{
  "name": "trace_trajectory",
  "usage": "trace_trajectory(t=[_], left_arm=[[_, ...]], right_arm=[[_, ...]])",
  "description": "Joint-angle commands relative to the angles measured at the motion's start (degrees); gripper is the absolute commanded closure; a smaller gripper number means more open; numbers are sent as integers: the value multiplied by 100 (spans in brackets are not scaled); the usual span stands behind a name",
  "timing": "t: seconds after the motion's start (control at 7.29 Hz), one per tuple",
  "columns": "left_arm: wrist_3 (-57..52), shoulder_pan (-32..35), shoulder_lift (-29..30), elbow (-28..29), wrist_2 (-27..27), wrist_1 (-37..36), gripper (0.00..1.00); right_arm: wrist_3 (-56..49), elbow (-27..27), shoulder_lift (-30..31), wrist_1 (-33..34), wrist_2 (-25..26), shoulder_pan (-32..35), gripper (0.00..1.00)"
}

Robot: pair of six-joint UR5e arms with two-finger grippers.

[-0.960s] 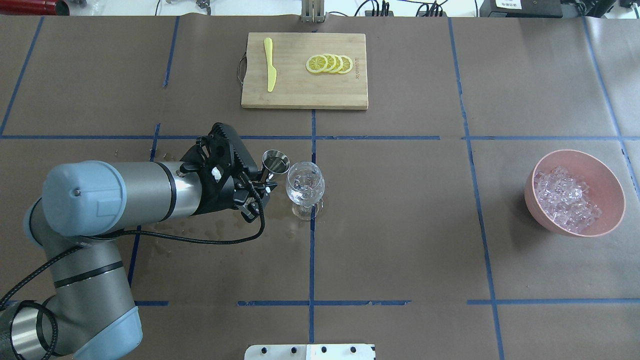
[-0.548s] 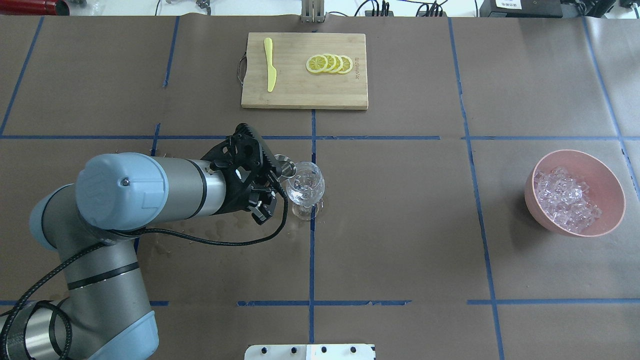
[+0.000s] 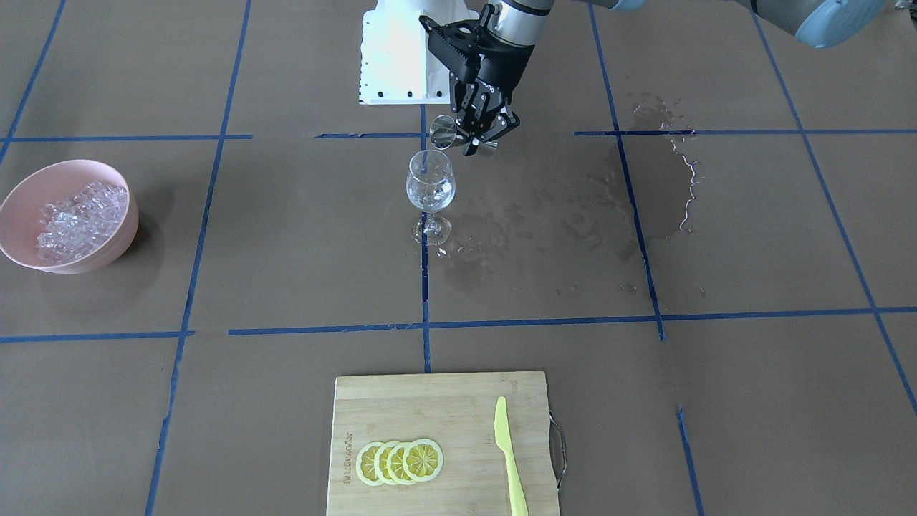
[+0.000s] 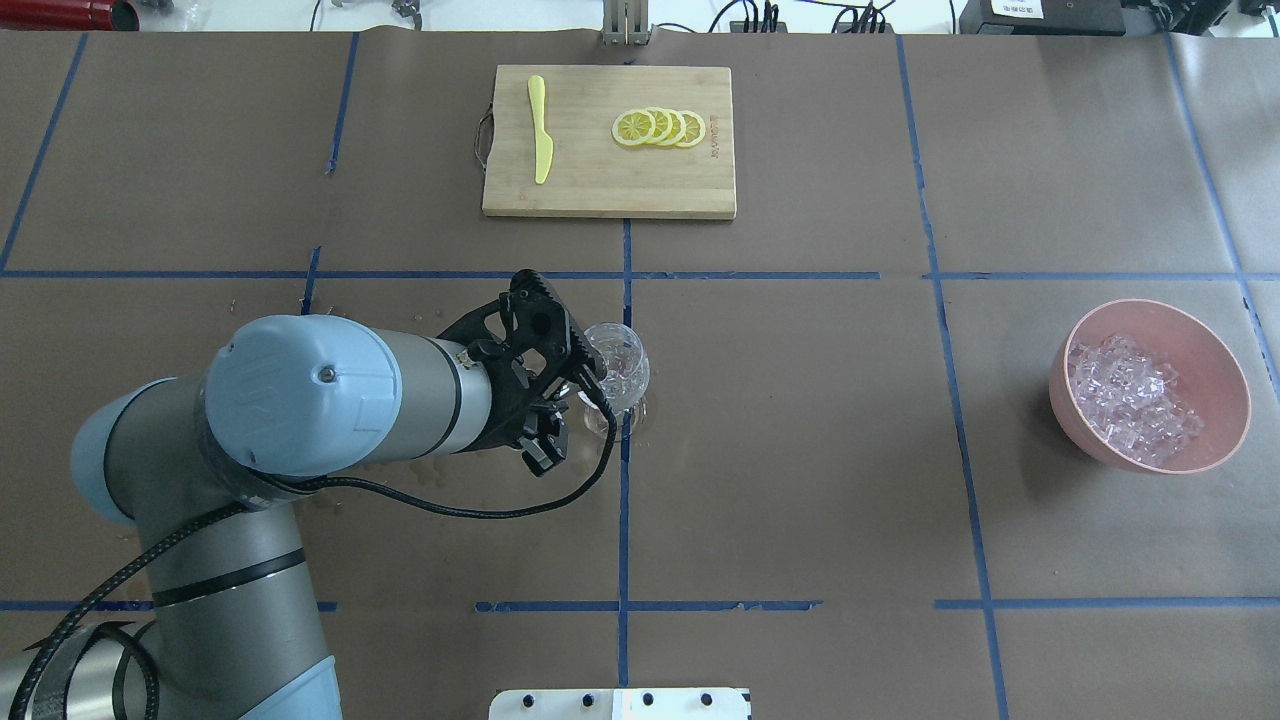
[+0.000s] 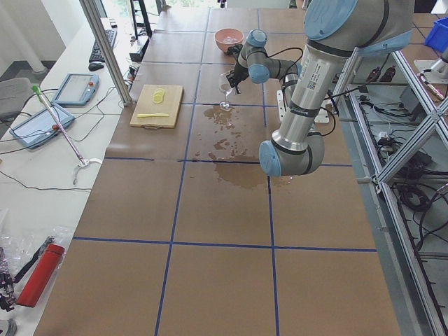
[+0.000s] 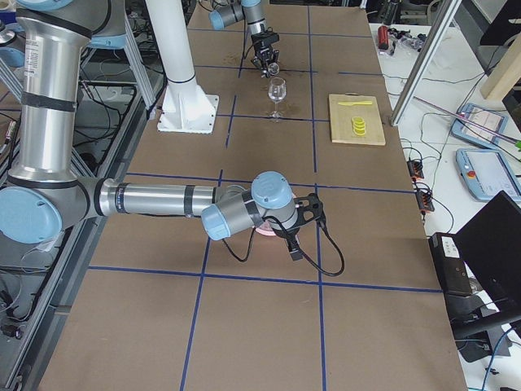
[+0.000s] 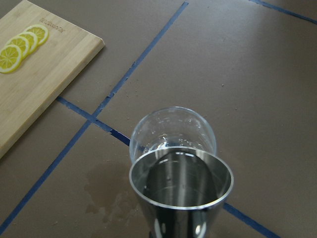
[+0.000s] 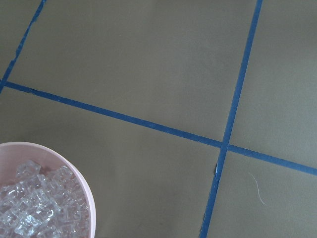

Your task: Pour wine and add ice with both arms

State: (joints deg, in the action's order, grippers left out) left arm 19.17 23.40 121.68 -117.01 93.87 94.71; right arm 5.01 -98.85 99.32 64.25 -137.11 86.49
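My left gripper (image 3: 478, 137) is shut on a steel jigger (image 3: 443, 132), which is tipped sideways with its mouth just above the rim of the clear wine glass (image 3: 430, 183). In the left wrist view the jigger (image 7: 181, 191) holds clear liquid right over the glass (image 7: 171, 129). From overhead the left gripper (image 4: 575, 370) covers the jigger beside the glass (image 4: 618, 365). The ice (image 4: 1135, 400) is heaped in a pink bowl (image 4: 1225, 360) at the far right. The right wrist view shows the ice (image 8: 29, 208) at lower left. My right gripper (image 6: 305, 218) shows only in the exterior right view; I cannot tell its state.
A bamboo cutting board (image 4: 600, 185) at the back centre holds lemon slices (image 4: 660, 128) and a yellow knife (image 4: 540, 130). Wet stains (image 3: 645, 179) darken the brown paper on my left side of the glass. The white pedestal base (image 3: 390, 57) stands in front of the glass.
My left arm has moved right with the jigger, from beside the glass to over its rim, and the jigger has tipped toward the glass. The glass and bowl have not moved.
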Motion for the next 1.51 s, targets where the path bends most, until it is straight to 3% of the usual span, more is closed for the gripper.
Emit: trace_trajectory(t=[0.0,0.82,1.37], left_arm=[[-19,-20,128,-6,0,-417,100],[-19,-20,848,47,18,-1805,100],[-19,-20,875,56,79,-2096,100]], right_arm=[[0,6,0,0,-9,0,0],[0,41,9,-9,-9,0,0],[0,59,9,-9,-9,0,0]])
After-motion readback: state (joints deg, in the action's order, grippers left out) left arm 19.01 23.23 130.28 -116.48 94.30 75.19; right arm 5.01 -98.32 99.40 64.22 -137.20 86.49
